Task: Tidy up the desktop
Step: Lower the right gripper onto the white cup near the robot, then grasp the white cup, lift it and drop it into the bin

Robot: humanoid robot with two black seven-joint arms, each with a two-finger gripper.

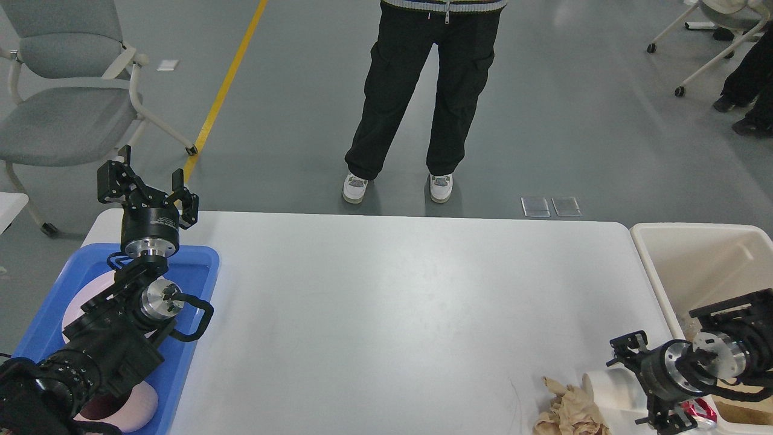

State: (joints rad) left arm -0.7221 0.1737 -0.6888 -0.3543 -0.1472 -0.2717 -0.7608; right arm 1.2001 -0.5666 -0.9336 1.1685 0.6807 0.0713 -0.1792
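The white desktop [392,302] fills the middle of the head view. At its front right lie a crumpled brown paper [567,414] and a white cup [607,386]. My right gripper [635,383] points down with its fingers spread wide, open, and the cup sits right at its fingertips; I cannot tell whether they touch. My left gripper [149,190] is open and empty, raised above the far end of the blue tray [196,266].
The blue tray at the left holds pink dishes [90,290] under my left arm. A cream bin [694,254] stands off the right end, with a red item [703,414] at its near side. A person [416,96] stands behind the table; a grey chair [66,115] is far left.
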